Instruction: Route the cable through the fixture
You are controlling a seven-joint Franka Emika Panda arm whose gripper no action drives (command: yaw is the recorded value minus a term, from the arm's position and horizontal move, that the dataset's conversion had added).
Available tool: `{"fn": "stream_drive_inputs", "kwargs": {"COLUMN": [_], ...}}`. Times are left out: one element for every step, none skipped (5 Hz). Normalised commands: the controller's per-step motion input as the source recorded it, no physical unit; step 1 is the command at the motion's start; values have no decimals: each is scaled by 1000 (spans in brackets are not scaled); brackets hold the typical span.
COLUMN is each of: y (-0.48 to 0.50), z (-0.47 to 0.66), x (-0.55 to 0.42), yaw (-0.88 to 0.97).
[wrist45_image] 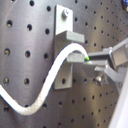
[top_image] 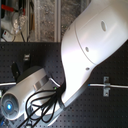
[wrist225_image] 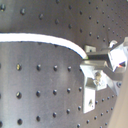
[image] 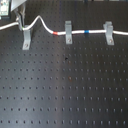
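My gripper (wrist45_image: 95, 59) is pinched on the cable (wrist45_image: 47, 82) right at the fixture (wrist45_image: 67, 47), the leftmost clip in the first exterior view, where the cord arches up over the table (image: 65, 95). The cord looks light, limp and smooth. I judge it is best held close beside the clip, so the short free length stays steerable.

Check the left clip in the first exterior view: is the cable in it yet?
Not seated, it seems. The cable arches above the left clip, while it passes through the other two clips. The gripper is shut on the cable at that clip.
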Motion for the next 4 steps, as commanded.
{"fn": "stream_drive_inputs", "kwargs": {"y": [9,0,77,52], "z": [246,313,217,55], "x": [9,3,74,-246], "yaw": [0,0,0,0]}}
